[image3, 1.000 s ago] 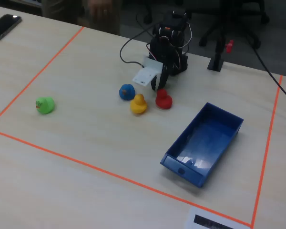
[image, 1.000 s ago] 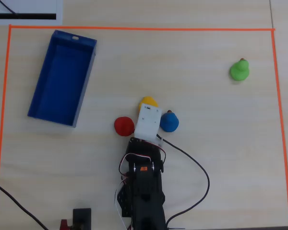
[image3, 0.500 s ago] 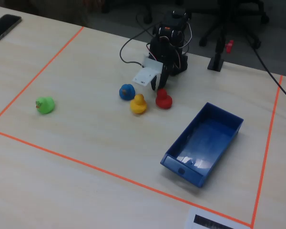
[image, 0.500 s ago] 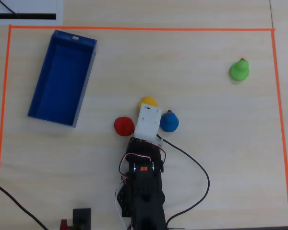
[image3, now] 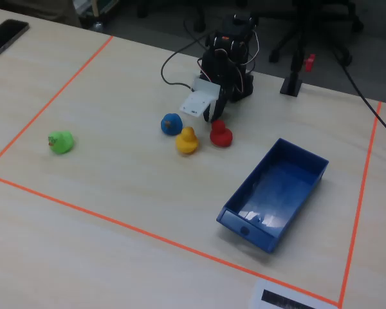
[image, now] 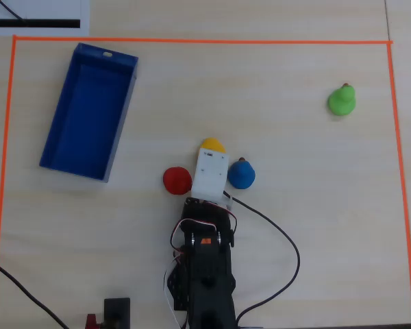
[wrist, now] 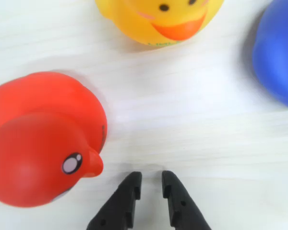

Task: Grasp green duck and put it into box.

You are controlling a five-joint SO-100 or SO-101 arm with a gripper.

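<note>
- Nothing has visibly moved since the earlier frames; arm and ducks lie as before.
- Black fingers (wrist: 150,184), pressed nearly together and holding nothing, hover low over the pale wooden counter (image: 294,205).
- Small bright green rubber duck (image: 342,101) sits well apart, near the orange tape; shallow blue plastic box (image: 89,110) lies at the opposite side.
- Risk: swinging out low could knock the red rubber duck (wrist: 41,139), yellow rubber duck (wrist: 161,19) or blue rubber duck (wrist: 278,57).
</note>
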